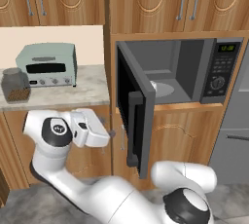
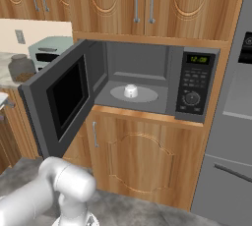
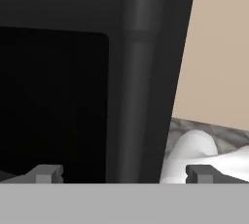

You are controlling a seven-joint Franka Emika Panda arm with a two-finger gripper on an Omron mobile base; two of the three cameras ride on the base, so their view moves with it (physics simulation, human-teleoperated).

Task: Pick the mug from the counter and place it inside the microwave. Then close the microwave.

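Now | mug (image 2: 130, 91) inside microwave (image 2: 197, 85) (door (image 2: 64, 99) open) | toaster oven (image 1: 47, 64), jar (image 1: 15, 85) on counter (image 1: 90, 89)

We see the marbled counter (image 1: 92, 89) carrying 2 things, a pale green toaster oven (image 1: 47, 64) and just beside it a glass jar (image 1: 15, 85) of brown bits, while the mug (image 2: 130, 91) sits on the microwave (image 2: 147, 80) turntable

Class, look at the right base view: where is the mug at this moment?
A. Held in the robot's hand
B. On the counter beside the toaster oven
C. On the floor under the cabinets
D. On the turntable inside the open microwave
D: the mug sits on the round plate in the cavity of the microwave, whose door stands open.
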